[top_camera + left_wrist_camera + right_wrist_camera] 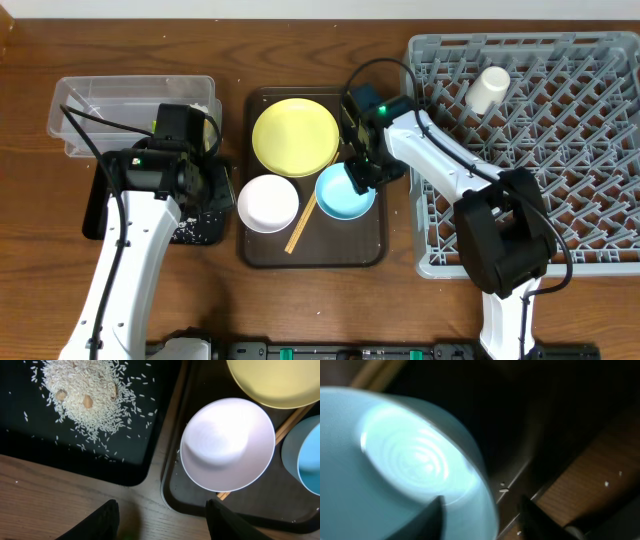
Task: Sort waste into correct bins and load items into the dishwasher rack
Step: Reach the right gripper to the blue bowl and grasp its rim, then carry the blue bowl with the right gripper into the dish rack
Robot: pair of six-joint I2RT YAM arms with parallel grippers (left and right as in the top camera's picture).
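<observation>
My right gripper [362, 176] [481, 512] is open and straddles the rim of the light blue bowl [345, 196] [405, 460], one finger inside and one outside. My left gripper [214, 186] [162, 521] is open and empty over bare wood between the shallow black tray [97, 205] [135, 460] and the brown serving tray. Rice crumbs [85, 395] lie piled on the black tray. The white bowl [268, 203] [227, 445], yellow plate [295, 136] [280, 382] and chopsticks [300, 228] [287, 425] sit on the serving tray. The pale cup [489, 88] lies in the grey rack [560, 170]. I cannot make out the wrapper.
The dark brown serving tray [365, 250] [200, 505] lies between the black tray and the rack. The clear tub [110, 98] stands at the back left, partly hidden by my left arm. Bare wooden table runs along the front edge.
</observation>
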